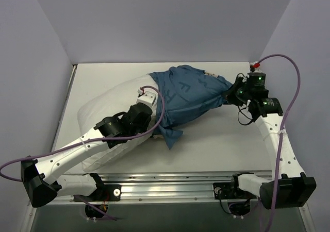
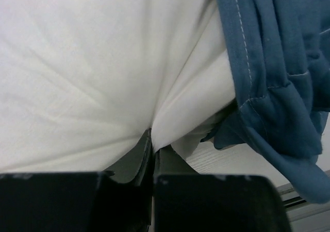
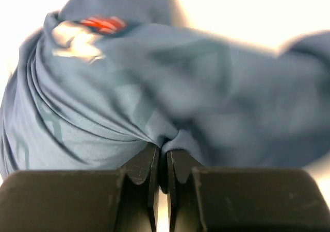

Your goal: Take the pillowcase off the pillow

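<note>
Pinched shut on a fold of the pillow (image 2: 103, 62) at the left jaws. Clamped on the bunched pillowcase (image 3: 103, 113) at the right jaws, with only the pillow's nearer end inside.

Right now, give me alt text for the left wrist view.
The left gripper, shut, pinches a fold of the white pillow, which fills most of the frame. The blue pillowcase, stitched hem bunched, sits at the right, a strip of pale table below it.
</note>
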### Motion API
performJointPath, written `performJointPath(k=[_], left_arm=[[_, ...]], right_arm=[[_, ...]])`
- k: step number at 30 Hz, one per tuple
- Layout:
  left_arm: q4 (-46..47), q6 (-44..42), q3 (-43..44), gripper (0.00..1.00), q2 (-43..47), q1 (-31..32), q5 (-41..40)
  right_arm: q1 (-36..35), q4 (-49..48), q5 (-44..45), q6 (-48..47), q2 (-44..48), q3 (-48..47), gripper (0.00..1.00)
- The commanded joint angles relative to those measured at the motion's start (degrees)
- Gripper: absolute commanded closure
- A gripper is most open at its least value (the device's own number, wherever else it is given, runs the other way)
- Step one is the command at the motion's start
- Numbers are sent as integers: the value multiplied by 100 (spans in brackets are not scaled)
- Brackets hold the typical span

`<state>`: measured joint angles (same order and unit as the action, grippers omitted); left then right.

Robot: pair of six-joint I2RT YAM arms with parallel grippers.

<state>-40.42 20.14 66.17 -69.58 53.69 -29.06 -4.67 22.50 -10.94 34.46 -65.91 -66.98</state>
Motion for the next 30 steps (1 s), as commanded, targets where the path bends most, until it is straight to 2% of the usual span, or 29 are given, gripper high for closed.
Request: performJointPath(k=[1, 4, 8, 12, 15, 17, 19, 21, 22, 24, 25, 26, 28, 30], left_arm=[[-1363, 340, -420, 98, 164, -245, -689], [-1556, 500, -368, 98, 103, -254, -855], [-1618, 447, -272, 98, -29, -385, -865], [-1662, 368, -193, 98, -283, -587, -952], [-1644, 236, -52, 98, -538, -702, -1119], [-1635, 192, 220, 98, -679, -676, -1137], [-1539, 139, 387, 98, -855, -615, -1023], [-1311, 122, 598, 98, -1004, -413, -883], [-1258, 122, 668, 98, -1066, -334, -847], [-1187, 174, 870, 98, -1267, -97, -847], [-1178, 192, 906, 98, -1355, -26, -873], [-1170, 218, 967, 98, -1426, 62, -891], [-1169, 341, 994, 98, -1654, 150, -891], [-1161, 446, 1073, 98, -1865, 246, -856]], right_arm=[[1035, -106, 497, -475, -159, -789, 100], [1406, -53, 426, -519, -308, -1439, 100], [2344, 166, 171, -589, -528, -2362, 100], [2637, 378, 452, -598, -721, -3083, 100], [2646, 316, 269, -511, -695, -2962, 100], [2515, 106, -343, -370, -590, -2375, 100], [1989, -70, -322, -264, -231, -1508, 100], [1620, -140, 12, -264, 190, -960, 89], [1444, -141, 13, -255, 332, -705, 76], [1390, -62, -57, -212, 743, -54, 63], [1355, 69, -75, -185, 920, 131, 51], [1337, 122, -127, -159, 1261, 481, 46], [1276, 175, -469, -124, 1623, 843, 31], [1048, 236, -1003, -62, 2002, 1265, 23]])
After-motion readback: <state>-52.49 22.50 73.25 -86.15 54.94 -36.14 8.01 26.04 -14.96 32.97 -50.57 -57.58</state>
